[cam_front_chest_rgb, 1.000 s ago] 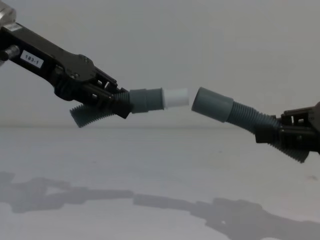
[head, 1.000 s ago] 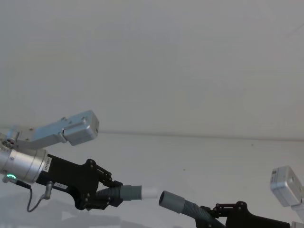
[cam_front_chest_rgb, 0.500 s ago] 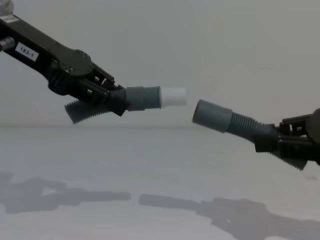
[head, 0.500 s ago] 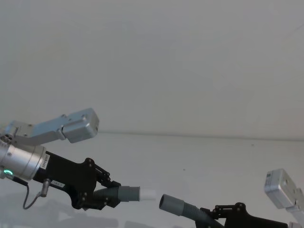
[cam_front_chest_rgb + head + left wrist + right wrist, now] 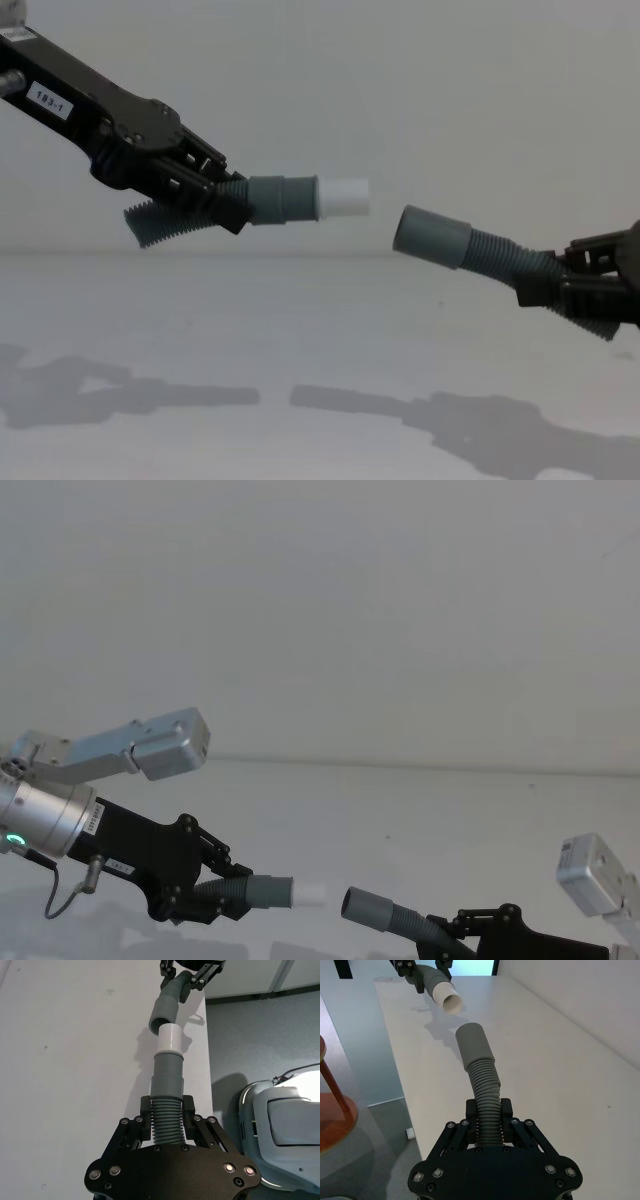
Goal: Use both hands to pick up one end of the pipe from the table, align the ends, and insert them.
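Both pieces of the pipe hang above the white table (image 5: 300, 340). My left gripper (image 5: 215, 205) is shut on the corrugated part of the piece with the grey cuff (image 5: 283, 198) and white tip (image 5: 343, 197). My right gripper (image 5: 550, 290) is shut on the corrugated part of the piece with the wider grey socket (image 5: 432, 235). The ends face each other with a small gap, the socket a little lower than the tip. In the left wrist view the tip (image 5: 170, 1039) sits just short of the socket's mouth (image 5: 162, 1012). In the right wrist view the socket (image 5: 474, 1045) points toward the tip (image 5: 449, 1000).
The table's long edge (image 5: 395, 1065) drops to the floor, where a round wooden stool (image 5: 335, 1110) stands. A white robot base (image 5: 280, 1125) lies beside the table's other side. The silver arm housing (image 5: 150, 745) sticks out above my left gripper.
A second ago the white tip almost touched the socket. The two ends have drawn apart: the left piece shifted back left and the socket dropped lower.
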